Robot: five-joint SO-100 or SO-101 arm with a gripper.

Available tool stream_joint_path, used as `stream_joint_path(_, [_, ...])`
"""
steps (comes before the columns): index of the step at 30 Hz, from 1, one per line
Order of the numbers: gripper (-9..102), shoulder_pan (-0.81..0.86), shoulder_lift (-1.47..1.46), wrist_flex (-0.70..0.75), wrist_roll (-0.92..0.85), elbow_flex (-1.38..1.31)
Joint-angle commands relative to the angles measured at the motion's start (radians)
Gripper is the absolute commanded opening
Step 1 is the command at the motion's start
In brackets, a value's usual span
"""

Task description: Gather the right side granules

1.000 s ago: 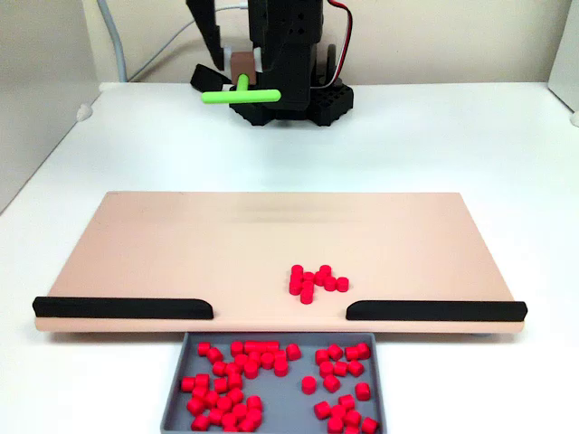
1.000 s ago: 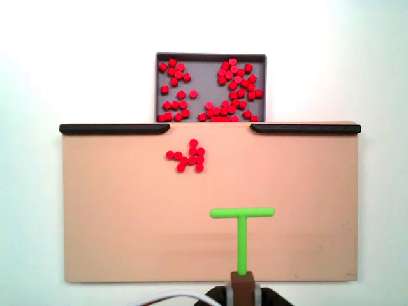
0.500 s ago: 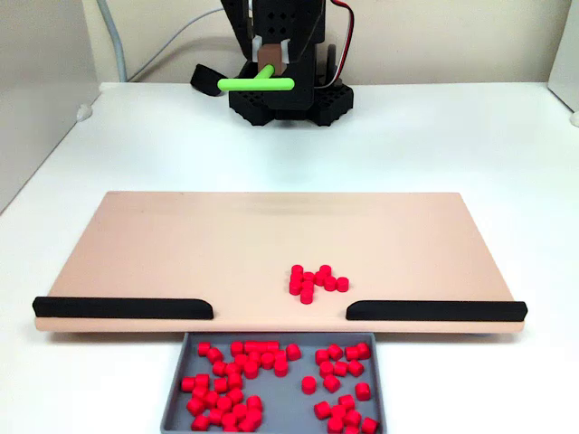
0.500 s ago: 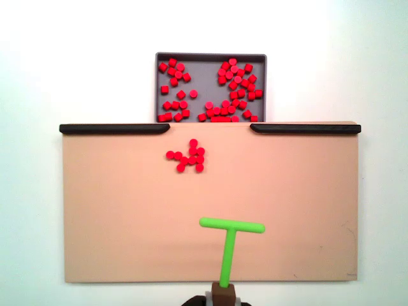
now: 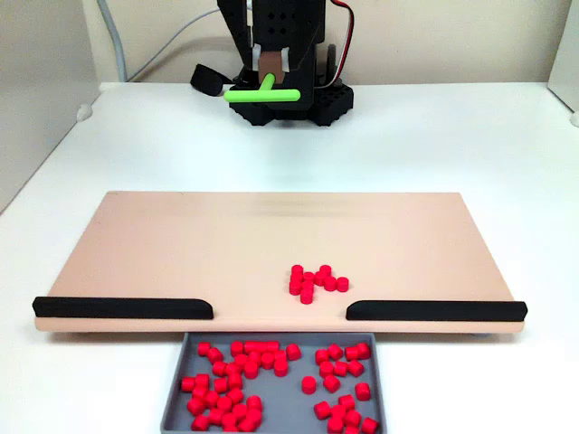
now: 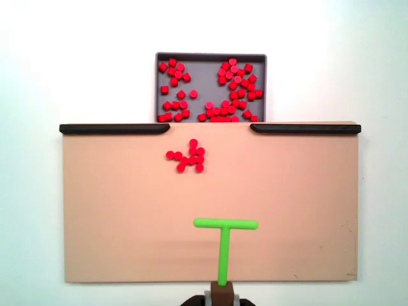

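A small cluster of red granules (image 5: pixel 313 281) (image 6: pixel 188 156) lies on the tan board (image 5: pixel 181 235) (image 6: pixel 306 191), just before the gap between its two black rails. Many more granules (image 5: pixel 271 375) (image 6: pixel 233 83) fill the grey tray (image 5: pixel 174 398) (image 6: pixel 210 56) beyond that gap. My gripper (image 5: pixel 270 68) (image 6: pixel 222 294) sits back near the arm's base, shut on the brown end of a green T-shaped tool (image 5: pixel 262 93) (image 6: pixel 224 245). In the view from above, the tool's crossbar hovers over the board's near half, well short of the cluster.
Black rails (image 5: pixel 122 307) (image 5: pixel 434 310) (image 6: pixel 115 128) (image 6: pixel 305 128) line the board's tray-side edge on both sides of the gap. The black arm base (image 5: pixel 289 104) stands behind the board. White table surrounds everything.
The green tool has shifted slightly left in the view from above. The granules have not moved.
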Motion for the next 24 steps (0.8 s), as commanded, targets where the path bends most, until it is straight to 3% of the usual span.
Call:
stream_joint_path(1, [0, -0.002, 0.011, -0.005, -0.011, -0.012])
stream_joint_path(24, [0, 0.032, 0.009, -0.003, -0.002, -0.006])
